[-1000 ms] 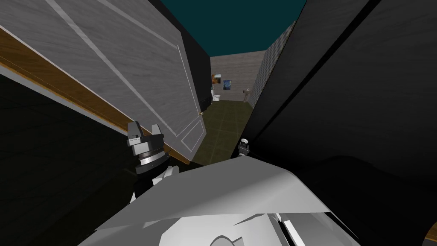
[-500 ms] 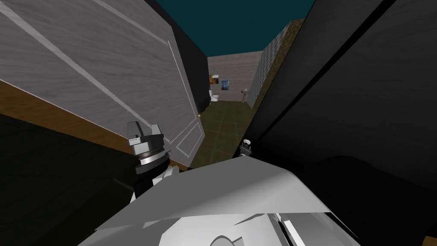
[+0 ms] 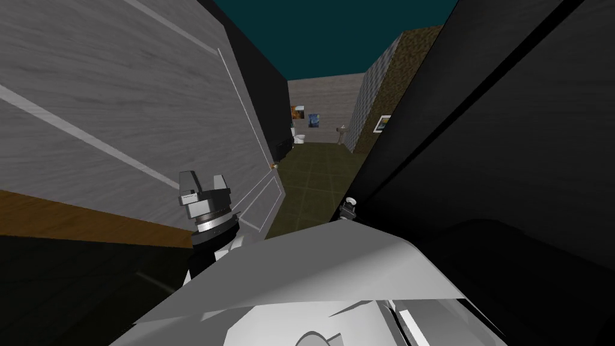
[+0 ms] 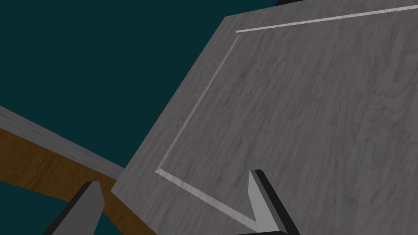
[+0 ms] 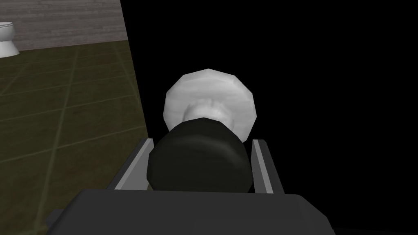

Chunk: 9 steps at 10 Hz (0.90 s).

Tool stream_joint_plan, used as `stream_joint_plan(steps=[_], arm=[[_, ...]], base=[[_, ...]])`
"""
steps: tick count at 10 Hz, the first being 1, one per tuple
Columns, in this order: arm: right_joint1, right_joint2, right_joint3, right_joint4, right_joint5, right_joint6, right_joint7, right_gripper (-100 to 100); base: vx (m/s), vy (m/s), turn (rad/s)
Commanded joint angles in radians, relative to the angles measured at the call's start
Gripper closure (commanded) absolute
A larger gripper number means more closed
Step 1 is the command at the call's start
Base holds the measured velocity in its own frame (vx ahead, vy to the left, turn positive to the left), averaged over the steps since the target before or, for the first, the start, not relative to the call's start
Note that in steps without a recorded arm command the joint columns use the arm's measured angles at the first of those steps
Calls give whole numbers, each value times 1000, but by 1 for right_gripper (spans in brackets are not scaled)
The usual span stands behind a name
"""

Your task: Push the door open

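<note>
The right tool [image 5: 202, 142] is clamped on a black knob [image 5: 200, 163], one thin finger [image 5: 132, 165] pressed to each side of it, with a round white plate [image 5: 210, 94] just behind the knob. The knob sits at the edge of a black door [image 3: 480, 132] on my right, and the right arm reaches low and forward to it, just past my chest. Beyond that edge lie an olive tiled floor [image 3: 312, 174] and a white toilet [image 5: 6, 38] by the far wall. The left tool [image 3: 203, 180] points up from a raised forearm, fingers wide apart, close before a grey panelled door [image 4: 306, 114]; whether it touches I cannot tell.
</note>
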Motion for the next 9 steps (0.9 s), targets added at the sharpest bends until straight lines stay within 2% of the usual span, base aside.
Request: stream_joint_plan(steps=[1,5,9], arm=[[3,-12,-12,-2,-13,-6,3,100],[9,-26,-46,-8,-48,-23,13,100],[17,-15,-82,-14,-85,-41,23,100]], base=[[107,-31,-26],[179,-90,-41],[195,-94,-51]])
